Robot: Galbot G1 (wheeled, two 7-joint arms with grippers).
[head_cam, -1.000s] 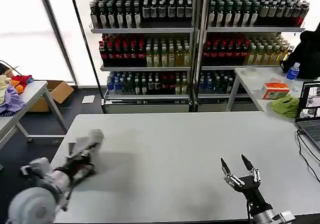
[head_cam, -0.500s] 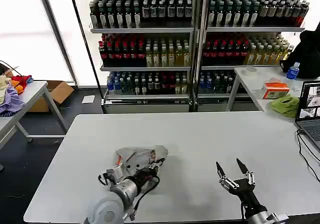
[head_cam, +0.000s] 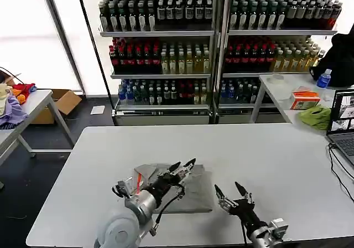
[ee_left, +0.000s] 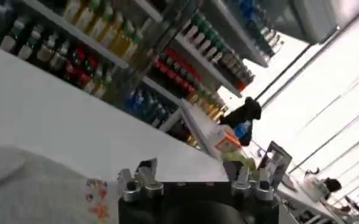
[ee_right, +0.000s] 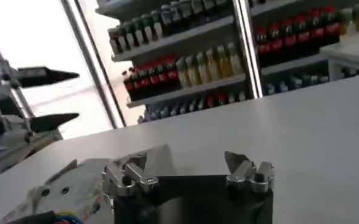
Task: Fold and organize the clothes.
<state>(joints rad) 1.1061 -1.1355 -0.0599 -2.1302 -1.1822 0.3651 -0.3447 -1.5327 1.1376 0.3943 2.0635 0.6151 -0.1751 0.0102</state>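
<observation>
One of the clothes, a light grey shirt (head_cam: 194,196), lies flat on the white table (head_cam: 265,148) near its front middle. Orange collar trim (head_cam: 138,177) shows at its left end. My left gripper (head_cam: 182,165) stands open over the shirt's far edge, holding nothing. In the left wrist view the shirt (ee_left: 33,189) and its multicoloured print (ee_left: 97,196) lie beside the open left gripper (ee_left: 194,179). My right gripper (head_cam: 230,191) is open just right of the shirt. In the right wrist view the right gripper (ee_right: 188,167) faces the shirt (ee_right: 75,182), with the left gripper's fingers (ee_right: 45,77) beyond.
Shelves of bottles (head_cam: 166,54) stand behind the table. A side table at right holds a laptop (head_cam: 343,120), a green cloth (head_cam: 316,117), an orange box (head_cam: 305,99) and a water bottle (head_cam: 323,79). Coloured garments (head_cam: 14,101) lie on a table at left, with a cardboard box (head_cam: 66,99) beyond it.
My left arm swung from the table's left edge to its front middle with the shirt, then opened and let it drop flat. My right gripper moved left toward the shirt.
</observation>
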